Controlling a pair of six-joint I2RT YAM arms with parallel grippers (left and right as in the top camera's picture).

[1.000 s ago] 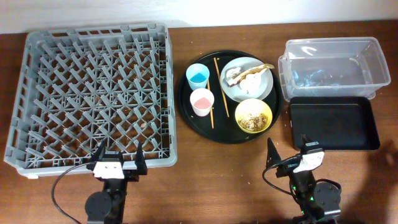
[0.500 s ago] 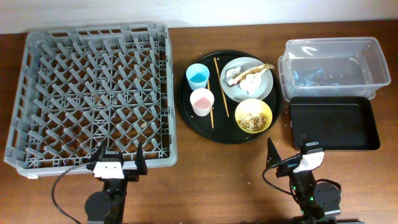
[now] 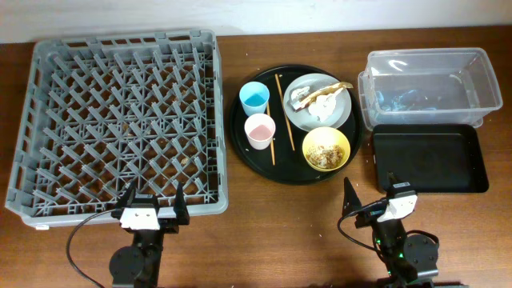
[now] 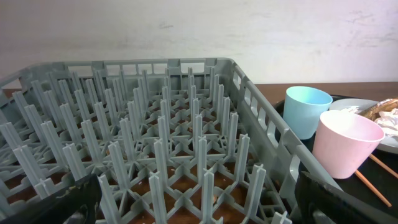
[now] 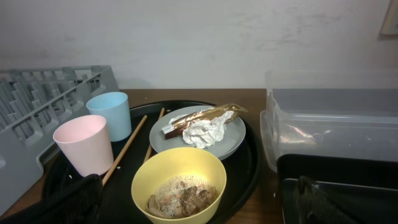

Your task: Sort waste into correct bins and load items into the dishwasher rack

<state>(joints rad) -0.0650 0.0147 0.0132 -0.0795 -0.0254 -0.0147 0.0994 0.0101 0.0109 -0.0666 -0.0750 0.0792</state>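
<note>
A dark brown wooden desk point(image 3: 264, 232) runs back to a plain white wall point(image 5: 186, 37) (its paint faintly mottled and scuffed). The light is soft and even. A pale rectangular fitting point(image 5: 389, 17) sits high on the wall.

The rack point(image 3: 128, 40) is grey, the bowl point(image 3: 345, 152) yellow, the plate point(image 3: 339, 109) grey-green, with a blue cup point(image 3: 254, 98) and pink cup point(image 3: 260, 130).

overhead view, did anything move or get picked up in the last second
Nothing visibly changed. The left claw and right claw are open, empty and parked at the near table edge as before. The blue cup, pink cup, plate, yellow bowl and chopsticks stayed on the round black tray. The dishwasher rack, clear tub and shallow black tray did not shift.
</note>
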